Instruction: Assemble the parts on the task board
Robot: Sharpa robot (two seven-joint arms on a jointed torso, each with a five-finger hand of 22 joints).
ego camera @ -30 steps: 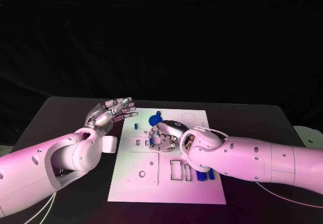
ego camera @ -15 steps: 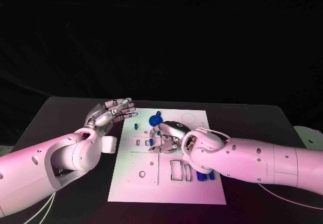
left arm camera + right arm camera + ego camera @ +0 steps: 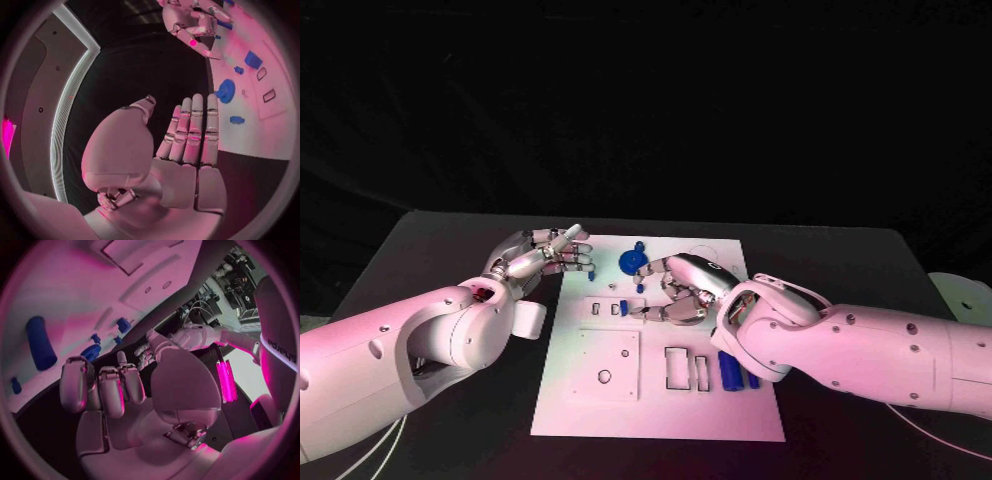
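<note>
Here we see the white task board point(image 3: 661, 400) lying in the middle of the black tabletop point(image 3: 430, 250). Our right hand point(image 3: 678, 293) hovers over the board's middle with its fingers point(image 3: 100, 387) curled inward; we cannot tell whether they pinch anything. Our left hand point(image 3: 538, 255) is raised just beside the board's left edge, fingers point(image 3: 194, 130) straight and together, holding nothing. A round blue part point(image 3: 632, 263) sits near the board's far end, and blue cylinders point(image 3: 733, 372) lie near its right edge.

Task board point(image 3: 661, 400) lies mid-table point(image 3: 430, 240); left hand point(image 3: 538, 255) at its left edge, right hand point(image 3: 678, 295) over it, not touching.
</note>
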